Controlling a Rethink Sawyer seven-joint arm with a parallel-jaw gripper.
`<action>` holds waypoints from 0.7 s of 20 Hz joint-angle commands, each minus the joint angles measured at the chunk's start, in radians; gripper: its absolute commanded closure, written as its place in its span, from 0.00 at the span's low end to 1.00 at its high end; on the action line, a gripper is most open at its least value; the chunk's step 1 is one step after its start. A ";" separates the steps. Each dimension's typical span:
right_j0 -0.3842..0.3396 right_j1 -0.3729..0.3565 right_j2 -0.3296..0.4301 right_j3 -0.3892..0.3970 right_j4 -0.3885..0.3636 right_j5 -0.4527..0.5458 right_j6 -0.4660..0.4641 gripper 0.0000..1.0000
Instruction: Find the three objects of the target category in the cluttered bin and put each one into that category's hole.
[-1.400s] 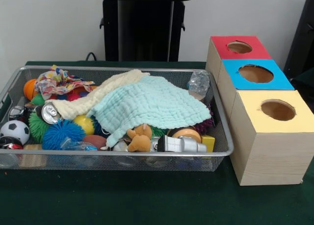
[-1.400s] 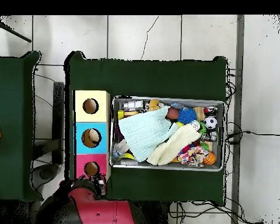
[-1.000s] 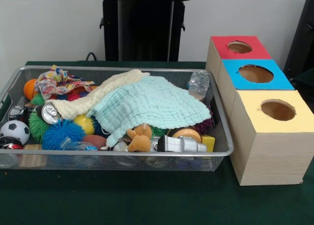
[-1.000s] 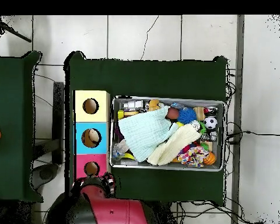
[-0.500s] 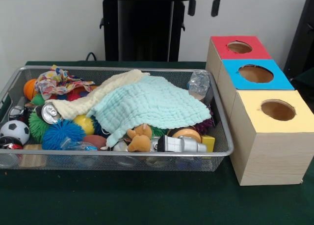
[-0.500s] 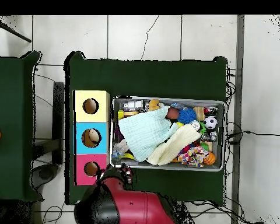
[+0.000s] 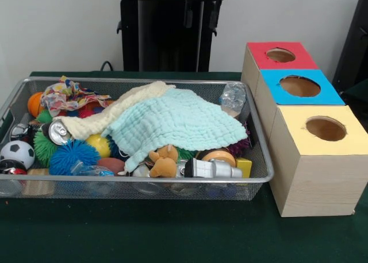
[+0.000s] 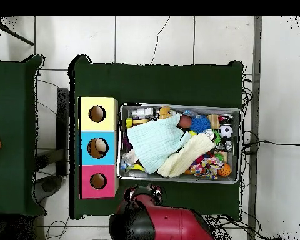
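The bin (image 7: 144,80) is a wide silver wire-mesh basket on the green table, also in the overhead view (image 8: 177,180). A mint cloth (image 7: 178,122) and a cream cloth (image 7: 115,116) cover its middle. Around them lie a drink can (image 7: 58,132), a soccer ball (image 7: 17,153), a blue spiky ball (image 7: 72,155), a brown plush toy (image 7: 163,161) and a silver and black cylinder (image 7: 213,169). Three wooden boxes with round holes stand beside the bin: red-topped (image 7: 261,50), blue-topped (image 7: 276,93) and yellow-topped (image 7: 299,138). My gripper (image 7: 200,17) hangs open and empty, high behind the bin's far rim, and shows in the overhead view (image 8: 145,191).
An orange ball (image 7: 34,102), a patterned cloth (image 7: 69,95), crumpled clear plastic (image 7: 233,97) and a yellow block (image 7: 244,165) also lie in the bin. The black pedestal (image 7: 155,39) stands behind it. My red arm (image 8: 171,225) shows at the overhead view's bottom.
My gripper has swung from beside the red-topped box to behind the right part of the bin's far rim, moving left in the front view. Nothing in the bin has moved.
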 commanded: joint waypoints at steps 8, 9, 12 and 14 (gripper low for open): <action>-0.082 0.154 0.209 -0.021 -0.154 -0.094 0.018 0.00; -0.048 0.179 0.187 -0.030 -0.159 -0.133 0.057 0.00; 0.062 0.240 0.093 -0.068 -0.172 -0.187 0.138 0.00; 0.105 0.261 0.065 -0.075 -0.160 -0.209 0.164 0.00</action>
